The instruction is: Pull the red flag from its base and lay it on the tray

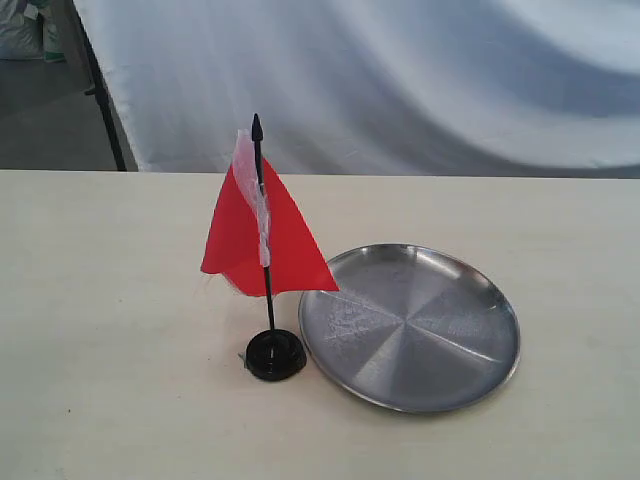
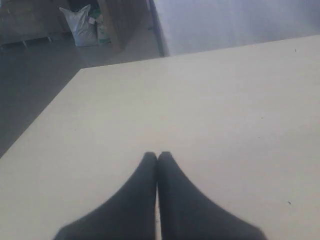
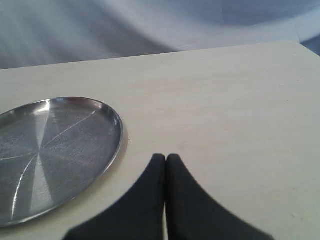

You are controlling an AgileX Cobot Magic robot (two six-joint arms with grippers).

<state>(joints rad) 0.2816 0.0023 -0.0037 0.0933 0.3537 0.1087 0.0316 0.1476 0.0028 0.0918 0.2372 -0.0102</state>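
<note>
The red flag (image 1: 262, 235) stands upright on its thin black stick, planted in the small round black base (image 1: 275, 354) near the middle of the table. Clear plastic wrap runs along the stick's top. The shiny steel tray (image 1: 410, 326) lies just right of the base, with nothing in it. In the right wrist view the tray (image 3: 52, 150) sits beside my right gripper (image 3: 166, 158), which is shut on nothing. My left gripper (image 2: 157, 155) is also shut, over bare tabletop. Neither gripper shows in the exterior view.
A pale wooden table (image 1: 100, 330) carries everything. A white cloth backdrop (image 1: 400, 80) hangs behind its far edge. A black stand leg (image 1: 105, 105) and bags (image 2: 85, 25) on the floor lie beyond the table's left corner.
</note>
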